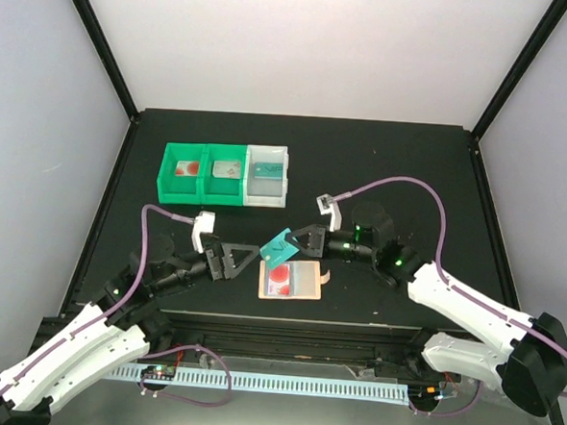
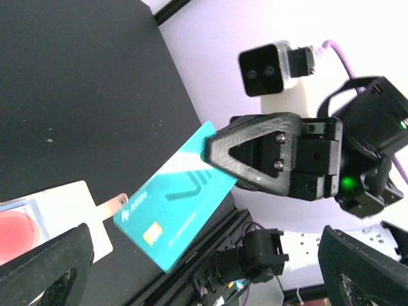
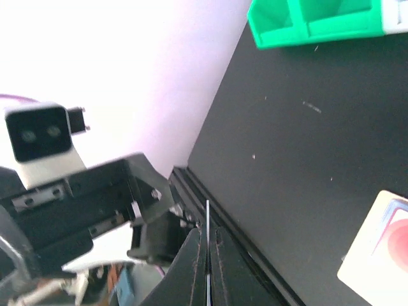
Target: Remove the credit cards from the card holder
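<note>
A teal credit card (image 1: 279, 246) hangs tilted above the table, and my right gripper (image 1: 299, 239) is shut on its far end. In the right wrist view that card (image 3: 208, 213) shows edge-on as a thin line between the closed fingers (image 3: 220, 268). My left gripper (image 1: 240, 259) stands open just left of the card, not touching it; both of its fingers (image 2: 44, 271) are spread wide in the left wrist view, where the teal card (image 2: 175, 207) faces the camera. The tan card holder (image 1: 294, 282) lies flat below, with a red-marked card (image 1: 278, 277) in it.
Two green bins (image 1: 202, 174) and a white bin (image 1: 267, 177) stand in a row at the back left, each with a card inside. The table's front rail (image 1: 286, 324) runs just in front of the card holder. The right arm's cable (image 1: 401, 184) loops over the table.
</note>
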